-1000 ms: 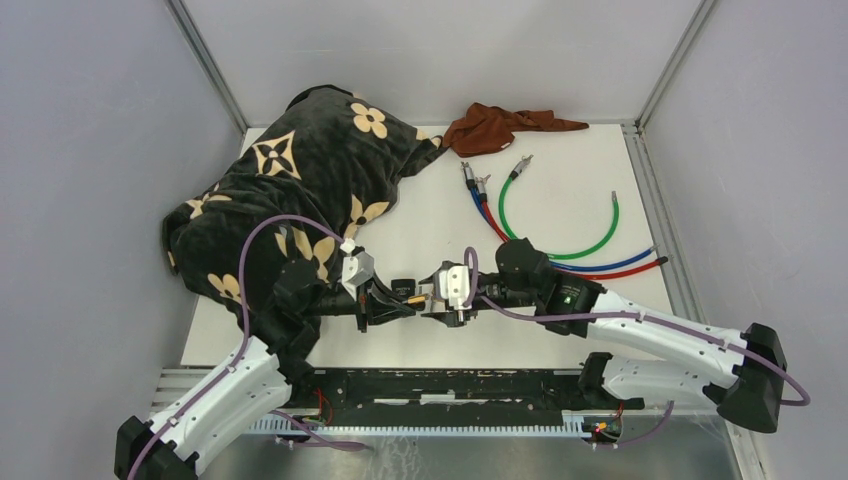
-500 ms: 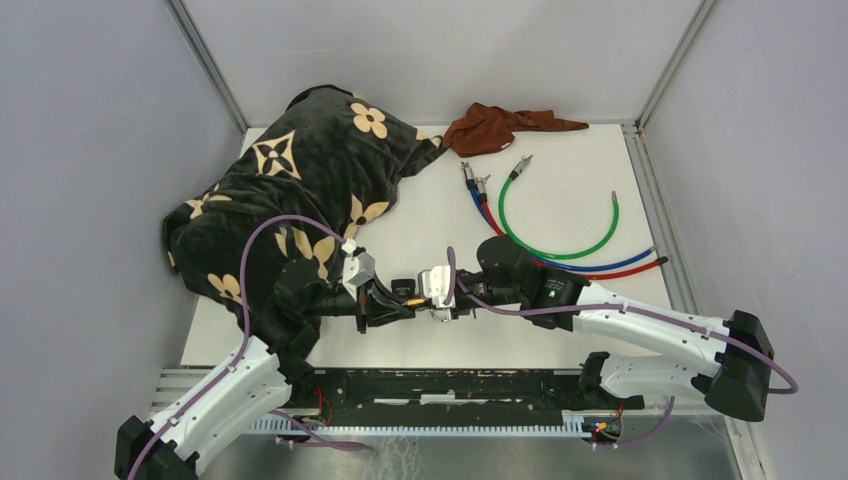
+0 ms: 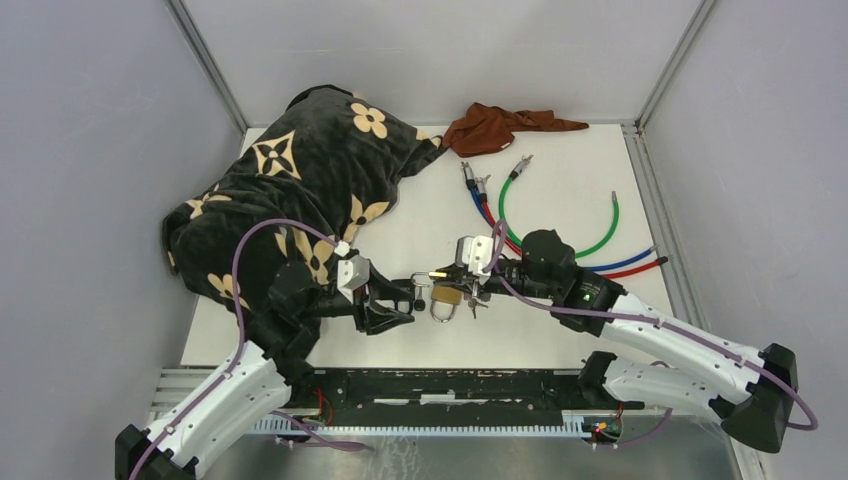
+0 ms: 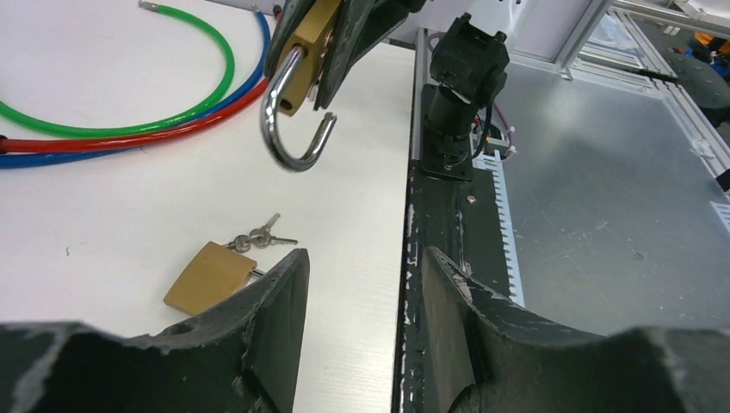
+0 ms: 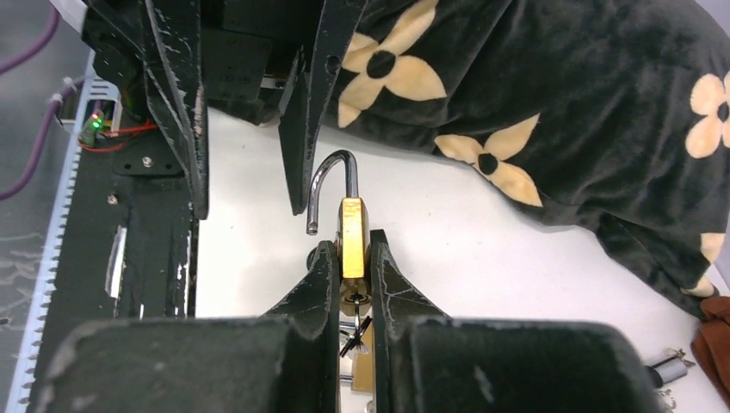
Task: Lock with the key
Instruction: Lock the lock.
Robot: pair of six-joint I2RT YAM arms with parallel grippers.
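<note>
Two brass padlocks over a white tabletop (image 3: pixel 560 335), grey panel walls (image 3: pixel 90 150) around it, black rail (image 3: pixel 450 385) along the near edge. Landmark is the rectangular brass padlock with steel shackle (image 5: pixel 351 225), held off the surface near the table's near-middle.

Far left of that padlock and behind it: heaped black plush blanket with cream flower print (image 3: pixel 300 170), covering the back-left part of the surface.

Just left of the padlock: left gripper (image 4: pixel 361 255), fingers spread, nothing between them, tips facing the shackle (image 5: pixel 331 172), which stands open.

On the padlock itself: right gripper (image 5: pixel 351 243), fingers pinched on the brass body from both sides. A key sits in its keyhole.

Below the padlock, flat on the table: second flat brass padlock (image 4: pixel 209 277), small silver keys (image 4: pixel 258 238) just beside it.

Behind and right of the padlock: crumpled brown cloth (image 3: pixel 495 127), looped green cable (image 3: pixel 500 205), blue and red cables (image 3: pixel 620 268) side by side, metal plugs on the ends.
</note>
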